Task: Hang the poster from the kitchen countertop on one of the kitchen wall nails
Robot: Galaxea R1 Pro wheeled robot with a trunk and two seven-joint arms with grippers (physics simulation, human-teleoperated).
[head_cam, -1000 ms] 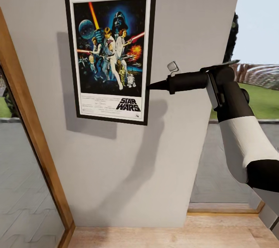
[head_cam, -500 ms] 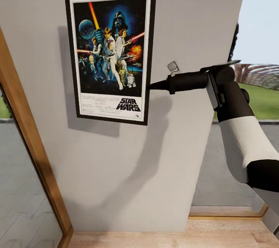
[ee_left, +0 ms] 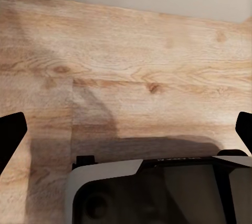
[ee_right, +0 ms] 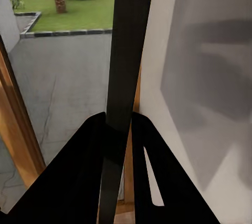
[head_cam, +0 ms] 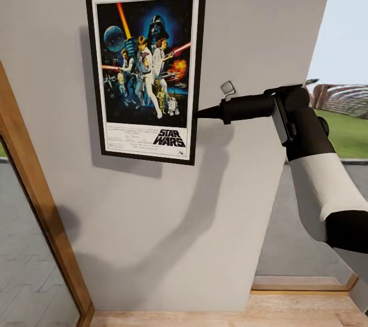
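The poster point(head_cam: 148, 71) stands upright in front of the plain pale grey wall point(head_cam: 168, 225) and casts a shadow on it. My right gripper point(head_cam: 197, 112) is shut on the poster's right edge, its arm reaching in from the right. In the right wrist view the poster point(ee_right: 128, 51) shows edge-on as a dark strip pinched between the black fingers point(ee_right: 89, 171). My left gripper point(ee_left: 126, 129) hangs open over the wooden floor point(ee_left: 131, 61), with nothing between its fingertips point(ee_left: 10, 137). The wall nail and the kitchen countertop are out of view.
A wooden door frame point(head_cam: 36, 204) with glass runs along the wall's left side. Right of the wall's edge is an opening onto grass point(head_cam: 347, 135) and paving. Pale wood flooring point(head_cam: 230, 317) lies at the wall's foot.
The view has shifted: the wall's right edge sits further right in the picture and the door frame slightly further left. Poster and right arm keep their place, and the poster's shadow has narrowed slightly.
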